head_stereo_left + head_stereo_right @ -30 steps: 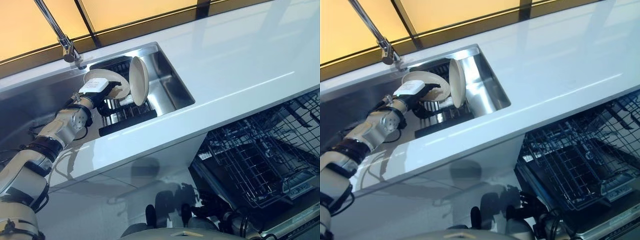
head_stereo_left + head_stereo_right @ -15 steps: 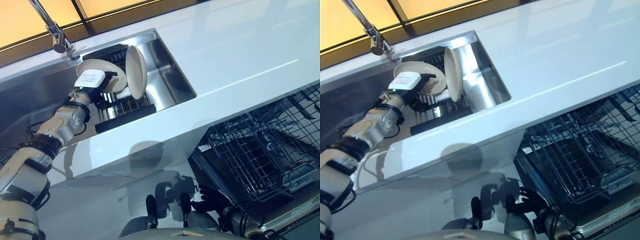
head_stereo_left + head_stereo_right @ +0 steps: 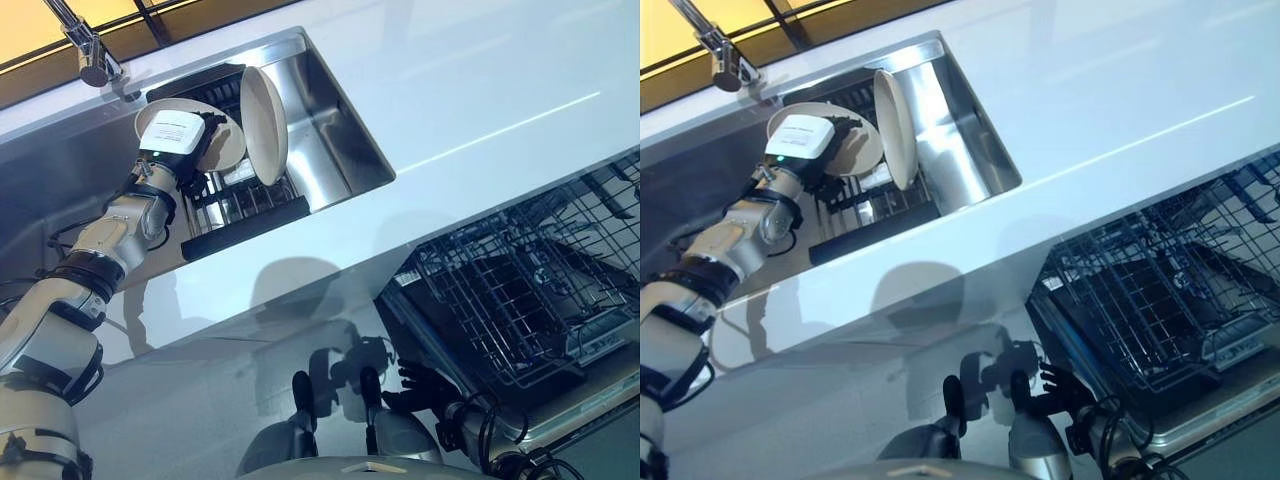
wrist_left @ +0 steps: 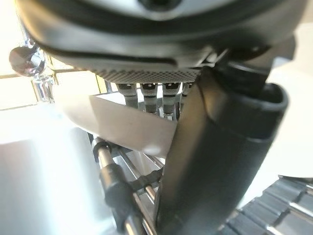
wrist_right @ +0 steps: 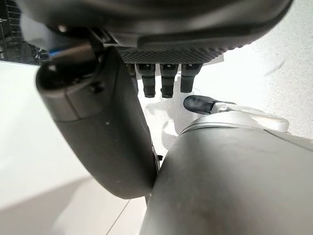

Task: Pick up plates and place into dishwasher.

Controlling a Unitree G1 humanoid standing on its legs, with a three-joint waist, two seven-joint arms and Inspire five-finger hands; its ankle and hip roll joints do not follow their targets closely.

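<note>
Plate (image 3: 226,150) in the sink rack seemingly not yet held by left robot hand (image 3: 190,165); right one relaxed.

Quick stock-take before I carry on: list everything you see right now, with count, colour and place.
Plates: two, cream; one stands on edge in the sink rack, the other lies tilted at the left hand.
Rack: one, black, inside the sink.
Sink: one, steel, set in the counter, upper left.
Tap: one, chrome, behind the sink's far corner.
Counter: one, white, across the scene.
Dishwasher basket: one, dark wire, pulled out below the counter at right.
Left hand: dark, open in front of the tilted plate in the sink.
Right hand: dark, low by the basket's near corner, fingers spread.
</note>
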